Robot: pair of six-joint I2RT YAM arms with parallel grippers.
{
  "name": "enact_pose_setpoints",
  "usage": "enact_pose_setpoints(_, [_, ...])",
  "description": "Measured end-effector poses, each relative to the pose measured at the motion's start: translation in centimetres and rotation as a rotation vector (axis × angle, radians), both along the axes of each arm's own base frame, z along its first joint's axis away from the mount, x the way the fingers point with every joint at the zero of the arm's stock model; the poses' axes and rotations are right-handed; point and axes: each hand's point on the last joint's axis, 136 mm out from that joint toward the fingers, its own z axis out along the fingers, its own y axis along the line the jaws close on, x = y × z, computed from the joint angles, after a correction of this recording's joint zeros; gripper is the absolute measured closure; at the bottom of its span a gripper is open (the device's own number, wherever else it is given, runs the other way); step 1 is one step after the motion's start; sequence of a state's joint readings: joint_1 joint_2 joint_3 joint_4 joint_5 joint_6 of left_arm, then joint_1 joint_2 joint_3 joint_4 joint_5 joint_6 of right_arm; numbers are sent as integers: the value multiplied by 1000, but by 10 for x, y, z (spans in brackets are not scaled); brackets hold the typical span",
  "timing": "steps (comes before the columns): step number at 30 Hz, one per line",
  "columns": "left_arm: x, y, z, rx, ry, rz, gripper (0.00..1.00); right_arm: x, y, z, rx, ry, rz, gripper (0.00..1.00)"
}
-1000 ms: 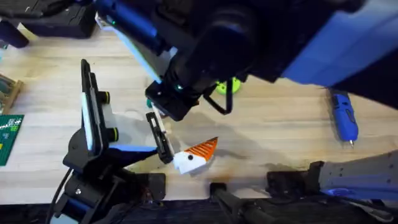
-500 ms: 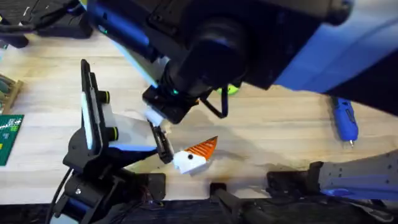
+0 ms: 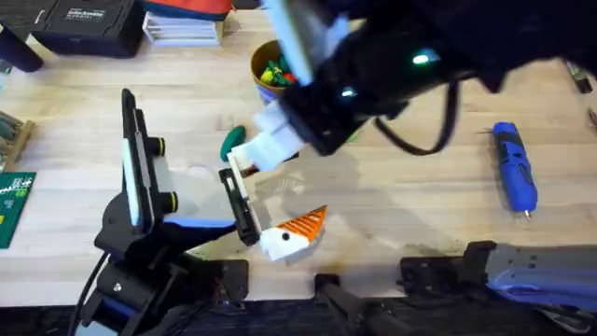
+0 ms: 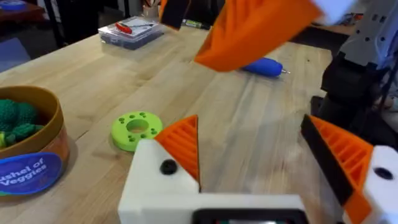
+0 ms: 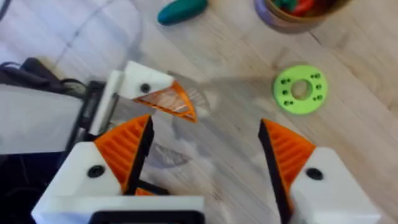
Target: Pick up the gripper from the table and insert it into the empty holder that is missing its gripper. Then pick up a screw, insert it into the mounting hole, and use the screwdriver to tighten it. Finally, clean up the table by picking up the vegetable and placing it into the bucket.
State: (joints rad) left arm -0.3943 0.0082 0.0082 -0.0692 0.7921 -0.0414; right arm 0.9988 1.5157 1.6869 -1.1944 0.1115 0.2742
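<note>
A finger of my left gripper, an orange ribbed wedge on a white base, is near the table's front edge; the right wrist view looks down on the gripper. Just left of it is the holder, at the tip of the black-and-white arm. The dark green vegetable lies beyond it. The bucket stands farther back with toys inside. The blue screwdriver lies at the right. My right gripper hangs open above the table. My left gripper is open and holds nothing.
A bright green disc lies between bucket and screwdriver. A large dark arm crosses the back of the table. A black case and a clear box sit at the back, a circuit board at the left edge.
The large dark arm has swung back and to the right, uncovering the bucket and the vegetable. My left gripper, the holder arm and the screwdriver have not moved.
</note>
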Motion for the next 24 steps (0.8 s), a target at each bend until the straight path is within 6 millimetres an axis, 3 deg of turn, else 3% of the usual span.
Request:
enact_pose_setpoints(4, [0, 0, 0, 0, 0, 0, 15, -1, -23, -14, 24, 30, -49, 8])
enact_pose_setpoints(8, [0, 0, 0, 0, 0, -1, 15, -15, -52, -29, 66, 96, -67, 8])
enact_pose_setpoints(17, [0, 0, 0, 0, -1, 0, 16, -68, -110, -15, 244, 134, -7, 8])
enact_pose_setpoints(24, [0, 0, 0, 0, -1, 0, 105, -97, -119, -9, 272, 110, 145, 8])
